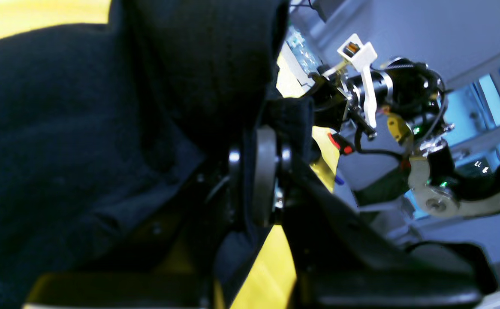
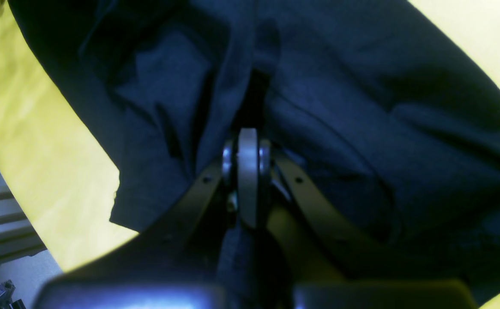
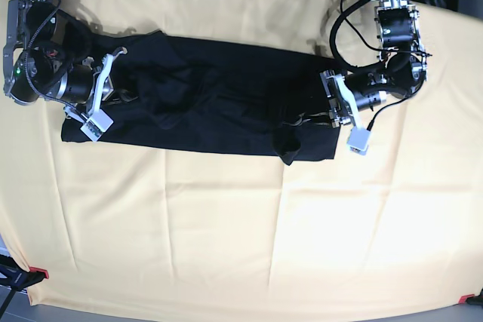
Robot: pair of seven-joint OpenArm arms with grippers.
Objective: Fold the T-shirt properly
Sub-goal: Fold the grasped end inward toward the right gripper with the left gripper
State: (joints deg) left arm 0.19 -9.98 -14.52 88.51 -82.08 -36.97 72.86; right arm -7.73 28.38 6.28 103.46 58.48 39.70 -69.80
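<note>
- Base view is showing the left gripper (image 3: 323, 111) at the right end of the T-shirt (image 3: 211, 96), with its jaws closed on the black fabric.
- The right gripper (image 3: 113, 90) is sitting at the other end, also closed tight on a pinch of the T-shirt.
- In both wrist views the dark cloth is bunching between the closed jaws and spreading away in soft folds.
- The T-shirt is lying as a long dark band across the upper part of the yellow cloth (image 3: 241, 246), wrinkled in the middle, with one corner hanging down near the left gripper.
- No readable writing is showing on the fabric.
- Below the T-shirt the yellow cloth is lying wide and bare; its front corners are carrying small red clips (image 3: 39, 272).
</note>
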